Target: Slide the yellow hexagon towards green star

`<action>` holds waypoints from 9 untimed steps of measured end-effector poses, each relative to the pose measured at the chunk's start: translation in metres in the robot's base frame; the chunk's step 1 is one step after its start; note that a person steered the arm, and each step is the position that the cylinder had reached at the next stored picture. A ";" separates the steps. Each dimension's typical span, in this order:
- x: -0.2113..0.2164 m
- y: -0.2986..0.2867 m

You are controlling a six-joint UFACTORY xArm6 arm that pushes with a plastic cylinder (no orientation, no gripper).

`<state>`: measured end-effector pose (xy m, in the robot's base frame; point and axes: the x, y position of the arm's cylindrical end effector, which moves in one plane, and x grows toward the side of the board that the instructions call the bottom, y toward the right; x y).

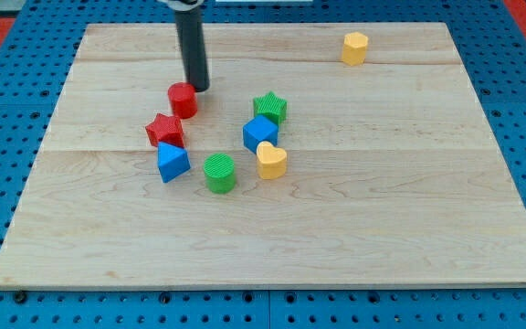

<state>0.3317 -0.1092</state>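
The yellow hexagon (pixel 355 47) sits alone near the view's top right of the wooden board. The green star (pixel 270 107) lies near the board's middle, well down and to the left of the hexagon. My tip (pixel 197 88) rests on the board just above and right of the red cylinder (pixel 183 99), left of the green star and far from the yellow hexagon.
A blue cube (pixel 259 133) and a yellow heart (pixel 271 160) sit just below the green star. A green cylinder (pixel 219 173), a red star (pixel 165 131) and a blue triangular block (pixel 173 163) lie to the left. The wooden board (pixel 409 210) is ringed by blue pegboard.
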 end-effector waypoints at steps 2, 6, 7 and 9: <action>0.009 -0.042; -0.108 0.234; -0.121 0.296; -0.027 0.206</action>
<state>0.3049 0.0964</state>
